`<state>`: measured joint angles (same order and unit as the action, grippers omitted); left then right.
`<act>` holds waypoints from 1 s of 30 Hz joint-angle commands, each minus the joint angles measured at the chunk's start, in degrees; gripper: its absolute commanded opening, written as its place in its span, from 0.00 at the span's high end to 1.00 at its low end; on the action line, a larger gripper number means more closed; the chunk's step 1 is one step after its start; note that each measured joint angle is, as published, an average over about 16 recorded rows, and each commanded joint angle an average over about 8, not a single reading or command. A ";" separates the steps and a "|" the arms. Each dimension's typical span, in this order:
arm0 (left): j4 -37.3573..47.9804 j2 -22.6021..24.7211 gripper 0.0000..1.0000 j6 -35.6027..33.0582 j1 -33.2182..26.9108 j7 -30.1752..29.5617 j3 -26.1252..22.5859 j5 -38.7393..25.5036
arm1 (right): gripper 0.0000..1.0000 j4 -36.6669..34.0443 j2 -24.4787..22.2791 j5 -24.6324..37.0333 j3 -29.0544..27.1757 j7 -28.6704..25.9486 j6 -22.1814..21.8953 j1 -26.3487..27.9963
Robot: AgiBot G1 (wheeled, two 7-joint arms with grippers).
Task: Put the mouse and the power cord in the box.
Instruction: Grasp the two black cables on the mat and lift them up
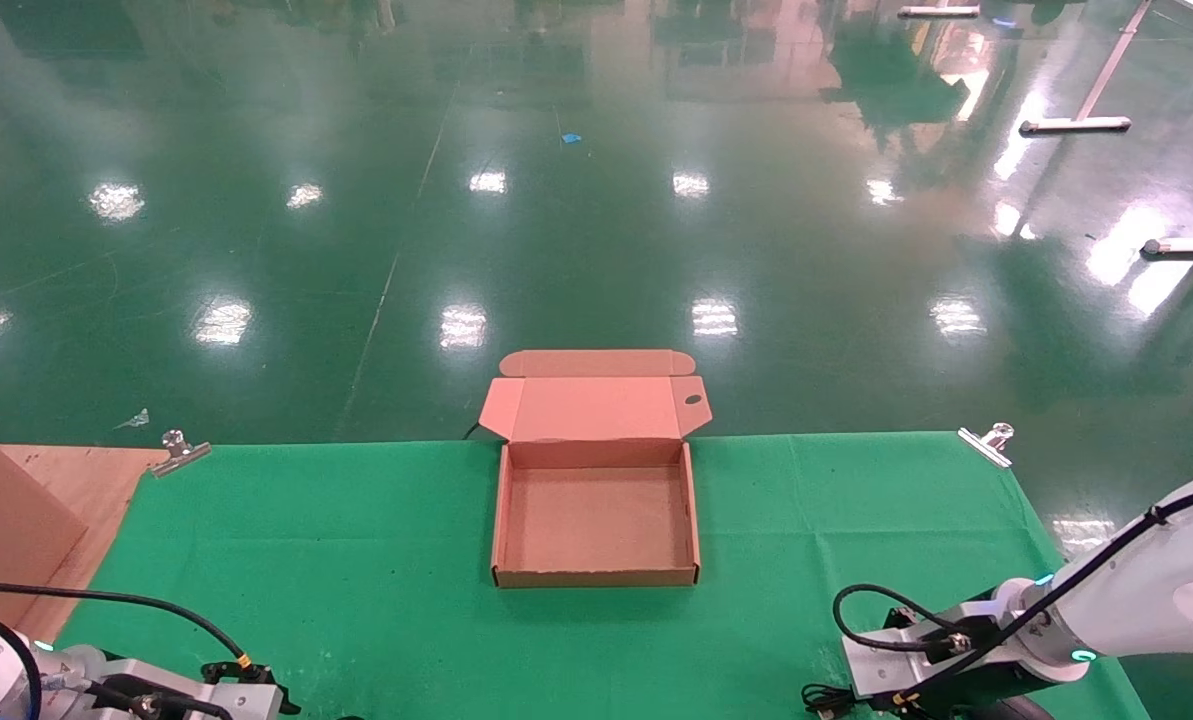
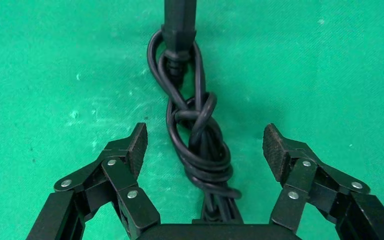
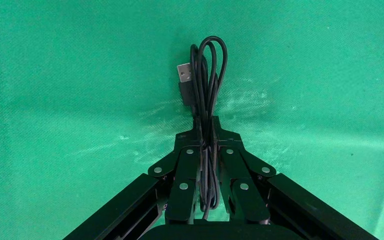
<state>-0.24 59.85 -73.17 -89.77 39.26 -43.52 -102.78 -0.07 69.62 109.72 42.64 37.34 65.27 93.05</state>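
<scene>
Black power cord [image 2: 200,145], knotted in loops, lies on the green cloth [image 2: 55,60] between your left gripper [image 2: 205,145] and its spread fingers. At your two o'clock, your right gripper [image 3: 207,127] pinches a looped USB cable [image 3: 205,80]. Open cardboard box [image 1: 596,575]: twelve o'clock.

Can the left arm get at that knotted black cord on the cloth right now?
Probably yes. The left gripper is open, its fingers on either side of the power cord, which lies bare on the green cloth with nothing between them.
</scene>
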 commanded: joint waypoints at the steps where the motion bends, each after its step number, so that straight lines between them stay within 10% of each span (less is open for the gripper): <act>1: -0.01 -0.06 1.00 -0.23 -0.01 0.19 0.02 0.02 | 1.00 -0.01 0.02 -0.04 -0.03 -0.03 -0.14 -0.12; 30: 0.16 0.33 1.00 -0.29 0.06 0.22 0.17 0.24 | 1.00 0.11 -0.65 -0.44 -0.33 0.23 -1.05 -0.42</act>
<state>-0.17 60.03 -73.72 -90.05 39.56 -43.33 -102.51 0.08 68.93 109.25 42.29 37.57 64.37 92.83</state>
